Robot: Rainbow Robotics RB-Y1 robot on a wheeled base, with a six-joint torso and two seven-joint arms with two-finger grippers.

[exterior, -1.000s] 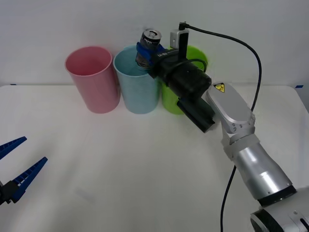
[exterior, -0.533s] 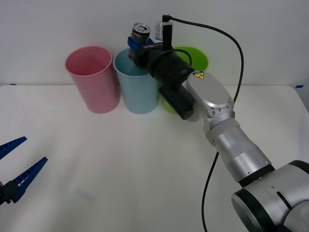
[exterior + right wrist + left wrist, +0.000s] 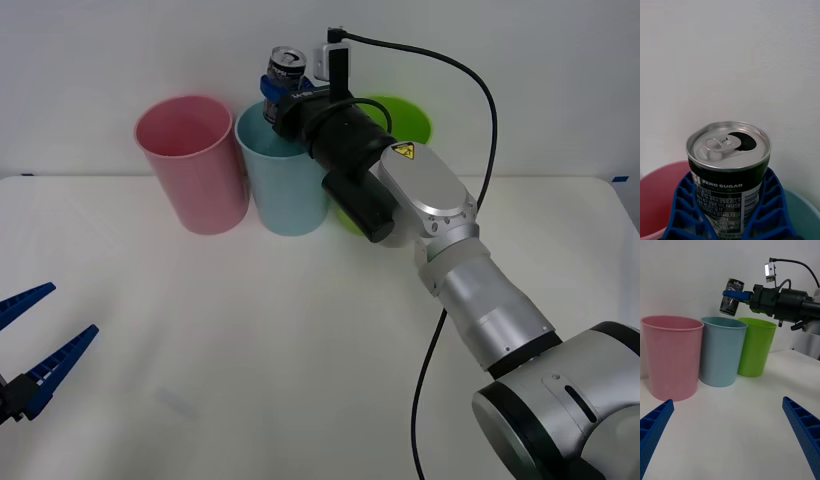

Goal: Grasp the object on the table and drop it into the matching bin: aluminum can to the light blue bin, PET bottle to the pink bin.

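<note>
Now right gripper (image 3: 277, 95) clamps aluminum can (image 3: 284, 68) above light blue bin (image 3: 285, 185) rim.

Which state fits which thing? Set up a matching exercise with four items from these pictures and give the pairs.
Things:
1. aluminum can
2. light blue bin
3. pink bin
4. left claw

States:
A. open, well above the table
B. leftmost in the bin row
C. held above a bin rim by the right claw
D. middle of the bin row

Pairs: 1-C, 2-D, 3-B, 4-A
</note>
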